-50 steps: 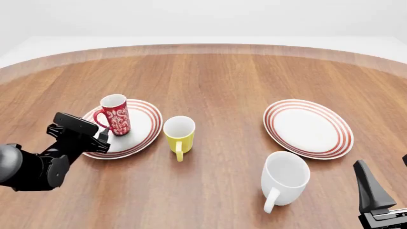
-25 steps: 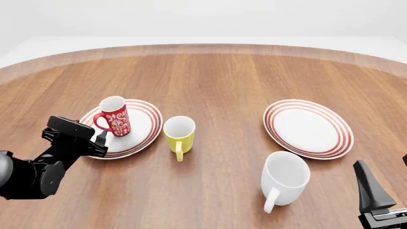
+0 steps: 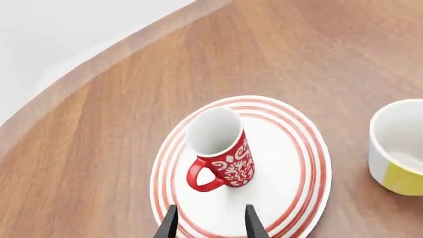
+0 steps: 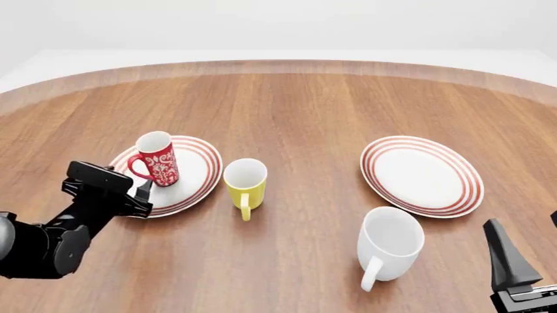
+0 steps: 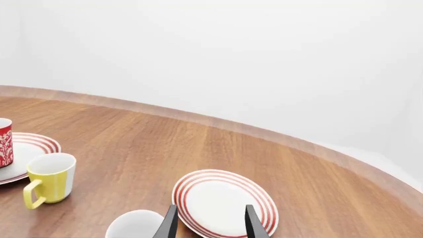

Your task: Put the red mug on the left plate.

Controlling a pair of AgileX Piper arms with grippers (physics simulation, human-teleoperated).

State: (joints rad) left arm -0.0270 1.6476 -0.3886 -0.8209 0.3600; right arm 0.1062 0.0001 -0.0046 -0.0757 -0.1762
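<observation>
The red mug with its white swirl pattern stands upright on the left plate, handle toward the near left. In the left wrist view the mug sits on the plate a short way ahead of my fingertips. My left gripper is open and empty at the plate's near-left rim, apart from the mug; it also shows in its own view. My right gripper is open and empty at the near right; it also shows in the right wrist view.
A yellow mug stands just right of the left plate. A larger white mug stands near the front, beside the right plate. The table's straight far edge runs along the back.
My left gripper has drawn back from the red mug toward the near left, then held about still. The mug stays on the plate. The right arm has not moved.
</observation>
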